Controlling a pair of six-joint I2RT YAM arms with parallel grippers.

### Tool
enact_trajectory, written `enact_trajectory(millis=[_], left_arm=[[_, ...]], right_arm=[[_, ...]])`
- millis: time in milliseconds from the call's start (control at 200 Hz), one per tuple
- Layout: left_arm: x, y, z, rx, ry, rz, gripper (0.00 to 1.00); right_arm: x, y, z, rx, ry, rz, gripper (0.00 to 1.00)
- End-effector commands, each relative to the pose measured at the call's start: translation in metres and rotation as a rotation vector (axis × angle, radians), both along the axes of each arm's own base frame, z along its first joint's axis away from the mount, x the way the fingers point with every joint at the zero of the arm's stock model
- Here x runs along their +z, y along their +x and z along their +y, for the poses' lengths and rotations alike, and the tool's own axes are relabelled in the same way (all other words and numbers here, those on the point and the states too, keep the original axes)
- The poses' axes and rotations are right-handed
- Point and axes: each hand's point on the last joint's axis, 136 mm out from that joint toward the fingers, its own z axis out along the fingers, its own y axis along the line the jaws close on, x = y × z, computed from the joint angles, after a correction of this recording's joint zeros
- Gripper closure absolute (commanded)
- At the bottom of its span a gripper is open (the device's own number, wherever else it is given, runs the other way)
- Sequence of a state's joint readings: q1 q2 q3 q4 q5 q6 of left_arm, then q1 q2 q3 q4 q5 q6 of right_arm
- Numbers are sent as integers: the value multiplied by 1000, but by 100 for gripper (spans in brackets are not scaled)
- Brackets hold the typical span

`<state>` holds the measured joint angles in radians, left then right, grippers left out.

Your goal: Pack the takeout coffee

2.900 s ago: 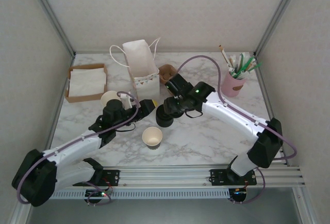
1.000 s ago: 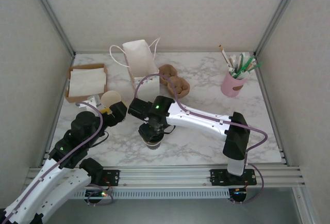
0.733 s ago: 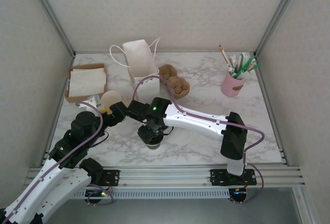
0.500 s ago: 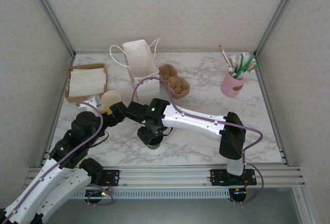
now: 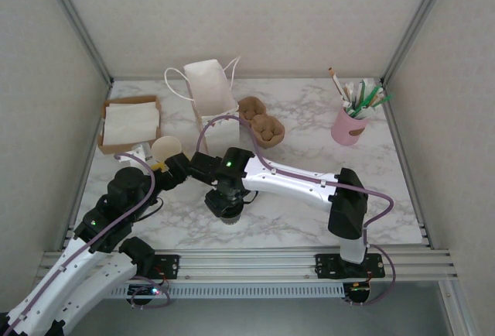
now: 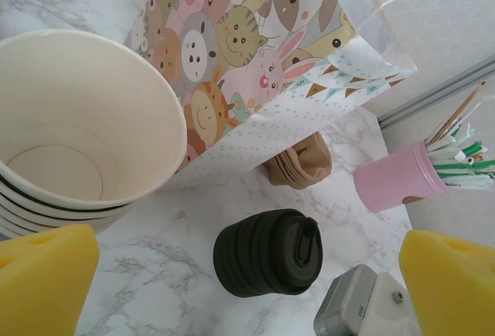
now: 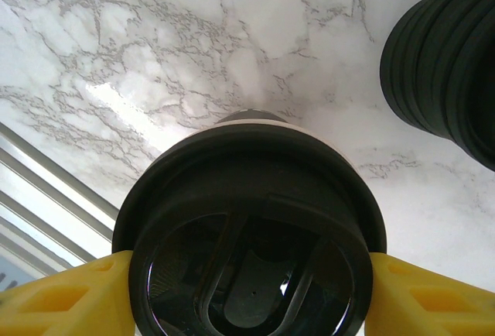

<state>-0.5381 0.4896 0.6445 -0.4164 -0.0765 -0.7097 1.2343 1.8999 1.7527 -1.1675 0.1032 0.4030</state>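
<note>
Right jaws pinch the stiff lid [image 7: 251,228] by its rim atop a light, crushable cup [image 5: 230,217], best held there, gently; left jaws wide.

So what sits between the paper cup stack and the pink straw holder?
A corner of the patterned bag and a brown cardboard piece, in the left wrist view.

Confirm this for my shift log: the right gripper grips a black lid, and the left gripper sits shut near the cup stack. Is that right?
Not quite. The left gripper is open, not shut: the left wrist view shows its yellow fingers spread wide near the cup stack. The right gripper does grip the black lid.
</note>
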Motion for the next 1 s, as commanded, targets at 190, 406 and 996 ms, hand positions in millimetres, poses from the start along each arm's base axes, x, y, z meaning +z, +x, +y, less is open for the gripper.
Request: enact_trajectory(millis=[190, 406, 996], left_arm=[[-2, 0, 2, 11, 6, -9, 0], [-2, -1, 2, 10, 5, -7, 0], [0, -2, 2, 8, -1, -13, 0]], right_arm=[[-7, -5, 5, 29, -28, 10, 34], [-8, -3, 3, 21, -47, 1, 34], [2, 1, -1, 4, -26, -31, 33]])
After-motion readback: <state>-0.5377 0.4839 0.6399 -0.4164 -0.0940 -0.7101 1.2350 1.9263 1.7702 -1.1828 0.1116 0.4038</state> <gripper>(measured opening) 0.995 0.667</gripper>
